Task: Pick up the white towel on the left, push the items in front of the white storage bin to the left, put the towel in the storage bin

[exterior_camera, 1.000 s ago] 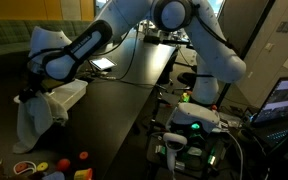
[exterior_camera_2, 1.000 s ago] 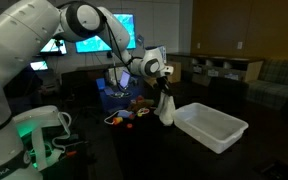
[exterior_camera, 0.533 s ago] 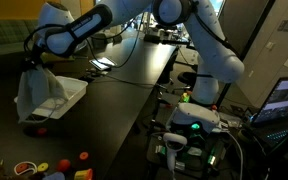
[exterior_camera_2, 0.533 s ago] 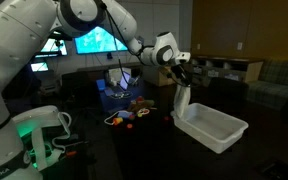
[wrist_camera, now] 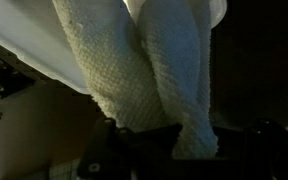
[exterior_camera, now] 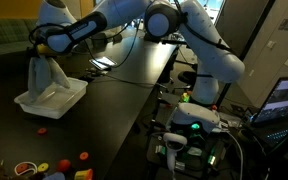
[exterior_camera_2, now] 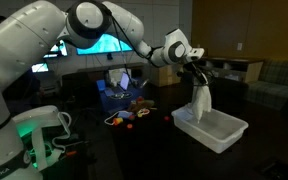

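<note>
My gripper is shut on the white towel and holds it over the white storage bin. The towel hangs down with its lower end inside the bin. In an exterior view the gripper is above the bin and the towel drapes into it. In the wrist view the towel fills the frame, pinched at the gripper, with the bin's pale inside behind it. Small colourful items lie on the table to the left of the bin.
A small red item lies just in front of the bin. More colourful items lie at the table's near corner. Monitors, cables and a box stand at the back. The robot base stands beside the table.
My gripper has carried the towel from beside the items, up and across, to above the bin. The towel's lower end now hangs inside the bin.
</note>
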Controlling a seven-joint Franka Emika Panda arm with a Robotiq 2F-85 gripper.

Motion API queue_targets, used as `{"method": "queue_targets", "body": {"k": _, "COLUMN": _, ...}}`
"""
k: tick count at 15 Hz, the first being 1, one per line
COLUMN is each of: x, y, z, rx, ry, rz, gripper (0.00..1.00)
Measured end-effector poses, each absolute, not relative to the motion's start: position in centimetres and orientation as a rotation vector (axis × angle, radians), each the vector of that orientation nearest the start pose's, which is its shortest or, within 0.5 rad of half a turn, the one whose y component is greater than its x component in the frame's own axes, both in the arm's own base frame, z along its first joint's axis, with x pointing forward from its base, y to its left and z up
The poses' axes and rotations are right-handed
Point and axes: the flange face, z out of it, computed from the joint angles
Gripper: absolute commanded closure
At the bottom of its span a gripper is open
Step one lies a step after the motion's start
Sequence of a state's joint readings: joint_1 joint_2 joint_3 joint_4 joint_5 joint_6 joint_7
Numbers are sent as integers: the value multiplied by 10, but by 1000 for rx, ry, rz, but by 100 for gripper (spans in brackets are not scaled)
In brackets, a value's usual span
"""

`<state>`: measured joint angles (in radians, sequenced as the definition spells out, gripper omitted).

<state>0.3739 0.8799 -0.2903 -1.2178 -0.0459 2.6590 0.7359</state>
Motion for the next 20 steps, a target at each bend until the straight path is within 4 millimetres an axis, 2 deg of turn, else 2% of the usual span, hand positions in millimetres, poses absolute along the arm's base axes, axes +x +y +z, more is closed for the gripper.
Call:
{"method": "queue_targets", "body": {"k": 1, "x": 793, "y": 143, "z": 314, "rx": -2898, "ry": 697, "rz": -954, "gripper": 67}}
{"method": "queue_targets", "body": {"k": 3, "x": 800, "y": 139, "z": 295, "rx": -2935, "ry": 769, "rz": -935, "gripper": 56}}
{"method": "queue_targets", "body": {"k": 6, "x": 805, "y": 135, "z": 275, "rx": -3009, "ry": 820, "rz": -896, "gripper": 34}}
{"method": "queue_targets", "body": {"k": 11, "x": 805, "y": 131, "z": 277, "rx": -3110, "ry": 784, "rz": -851, "gripper": 2}}
{"method": "queue_targets", "body": {"k": 15, "x": 791, "y": 119, "z": 290, "rx": -3193, "ry": 632, "rz": -715, "gripper": 0}}
{"method": "queue_targets", "body": {"k": 20, "x": 747, "y": 100, "z": 307, "rx": -3293, "ry": 490, "rz": -416, "gripper": 0}}
